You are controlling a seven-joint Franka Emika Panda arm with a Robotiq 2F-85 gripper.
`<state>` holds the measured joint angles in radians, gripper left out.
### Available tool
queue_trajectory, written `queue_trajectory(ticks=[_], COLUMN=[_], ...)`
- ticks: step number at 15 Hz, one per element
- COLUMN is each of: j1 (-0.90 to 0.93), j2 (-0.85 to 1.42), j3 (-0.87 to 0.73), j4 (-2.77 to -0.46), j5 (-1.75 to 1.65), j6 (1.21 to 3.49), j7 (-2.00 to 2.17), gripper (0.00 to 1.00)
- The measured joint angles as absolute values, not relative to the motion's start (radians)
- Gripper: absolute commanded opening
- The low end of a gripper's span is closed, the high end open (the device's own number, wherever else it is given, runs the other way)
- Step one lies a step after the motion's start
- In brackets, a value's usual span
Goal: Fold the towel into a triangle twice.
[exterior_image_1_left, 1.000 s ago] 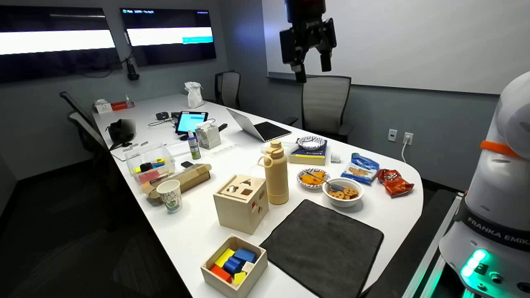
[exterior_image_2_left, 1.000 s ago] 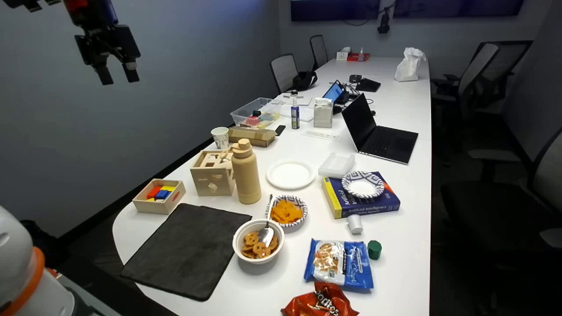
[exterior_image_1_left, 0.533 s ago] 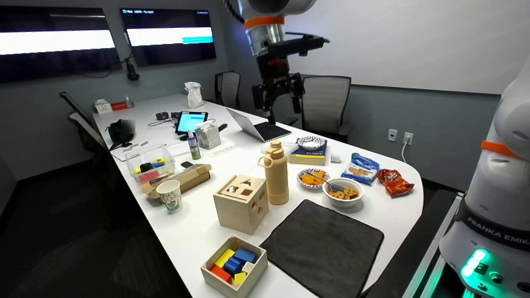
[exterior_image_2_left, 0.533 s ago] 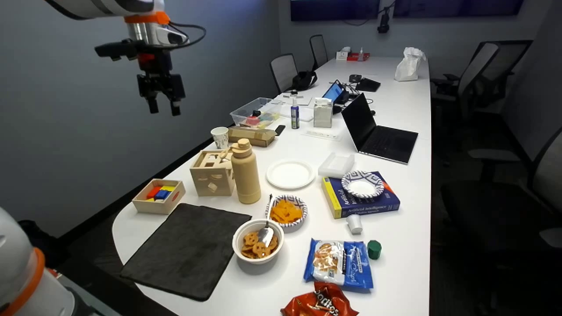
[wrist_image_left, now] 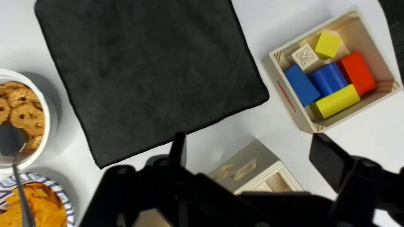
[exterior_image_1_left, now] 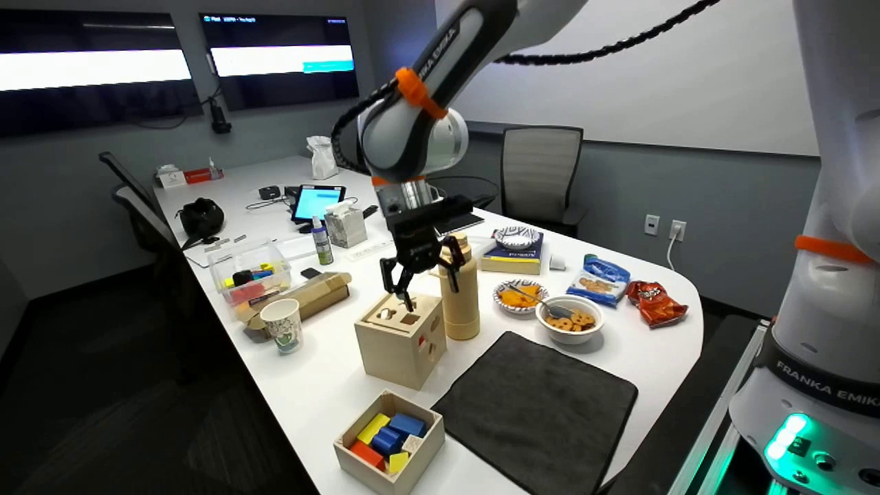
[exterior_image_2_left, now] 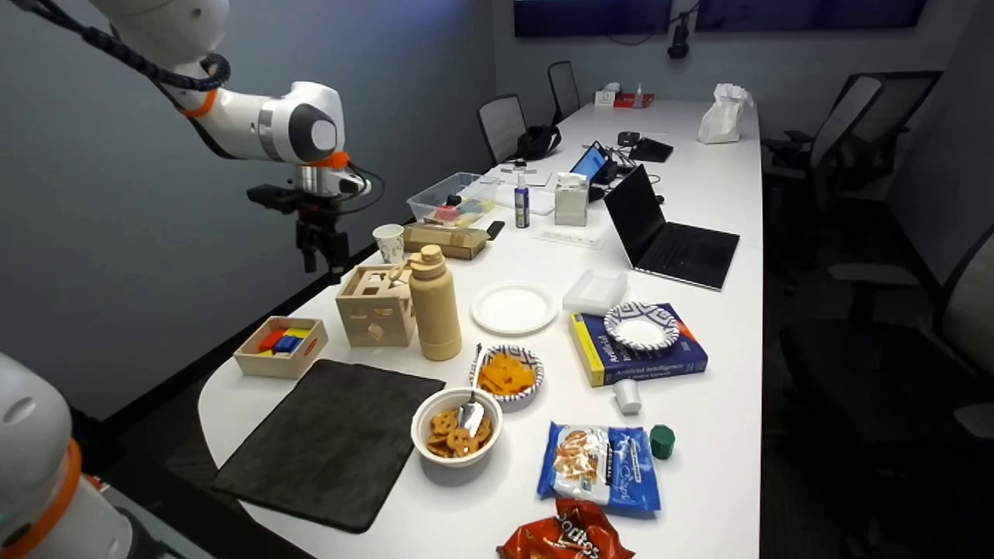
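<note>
Black towel (exterior_image_1_left: 543, 412) flat on white table (exterior_image_1_left: 323, 385), jaws spread wide, two screens (exterior_image_1_left: 278, 89) on grey wall (exterior_image_1_left: 62, 192)

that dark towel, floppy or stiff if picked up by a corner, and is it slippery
The towel will probably flop: its slightly wavy edge in the wrist view suggests soft cloth. It looks thin, so it's likely light for its size. The matte surface suggests it may not be slippery.
</note>
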<state>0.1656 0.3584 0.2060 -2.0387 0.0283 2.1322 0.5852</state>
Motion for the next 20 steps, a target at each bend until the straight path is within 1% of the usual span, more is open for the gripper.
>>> queue_trajectory(ticks=[3, 7, 15, 20], j1=[0.198, 0.215, 0.254, 0.258], j2=[0.513, 0.637, 0.732, 0.742], j3=[0.162, 0.148, 0.150, 0.151], j4=[-1.995, -1.961, -1.960, -1.970], j5=[0.053, 0.143, 0.299, 0.373], j6=[2.225, 2.259, 2.322, 2.388], j7=[0.614, 0.628, 0.675, 0.695], gripper=[1.00, 1.00, 1.00, 1.00])
